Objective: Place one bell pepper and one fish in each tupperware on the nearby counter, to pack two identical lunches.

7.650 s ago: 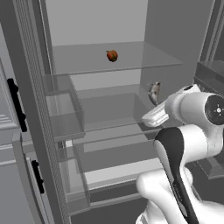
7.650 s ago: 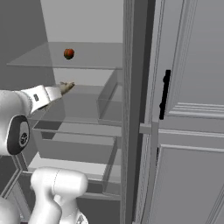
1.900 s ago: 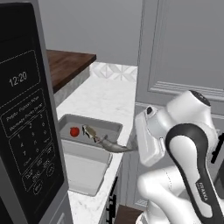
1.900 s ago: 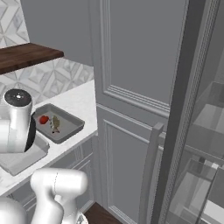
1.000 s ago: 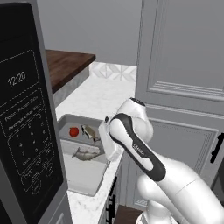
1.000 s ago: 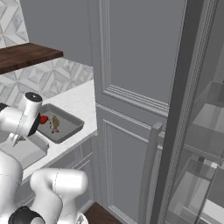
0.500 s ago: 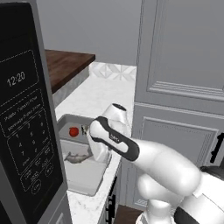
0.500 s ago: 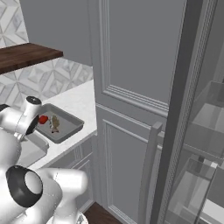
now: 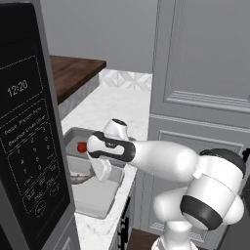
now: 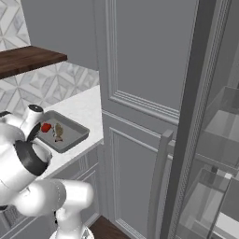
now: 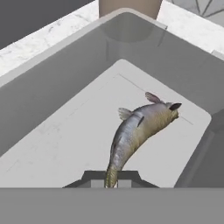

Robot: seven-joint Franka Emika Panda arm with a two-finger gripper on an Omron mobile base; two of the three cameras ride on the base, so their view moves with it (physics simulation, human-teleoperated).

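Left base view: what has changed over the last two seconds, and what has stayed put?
The arm swung left and down, carrying the silver fish a little farther into the nearer tupperware. The gripper is still shut on its tail; the fish is not yet released. The red pepper and tan fish stay in the farther tupperware; the base has not moved.

Fish (image 11: 140, 129) tail hidden between jaws

Left base view looks forward and down from behind-left of the arm; right base view from behind-right, farther back. Both share the counter (image 9: 119, 105) and far tupperware (image 10: 71, 136). Hand view looks closely down into near tupperware (image 11: 52, 76).
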